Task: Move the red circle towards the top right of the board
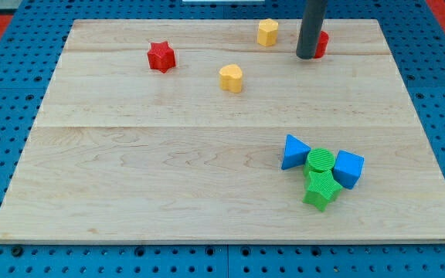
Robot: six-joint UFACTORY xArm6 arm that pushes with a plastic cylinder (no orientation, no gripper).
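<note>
The red circle (321, 44) lies near the view's top, right of centre, mostly hidden behind the dark rod. My tip (307, 55) rests on the board touching the red circle's left side. A yellow hexagon block (267, 32) sits just left of the rod near the top edge.
A red star (161, 56) lies at the top left. A yellow heart (232, 78) lies left of and below my tip. At the lower right a cluster: blue triangle (293, 151), green circle (321, 161), blue cube (348, 168), green star (321, 189). The wooden board (130, 177) sits on blue pegboard.
</note>
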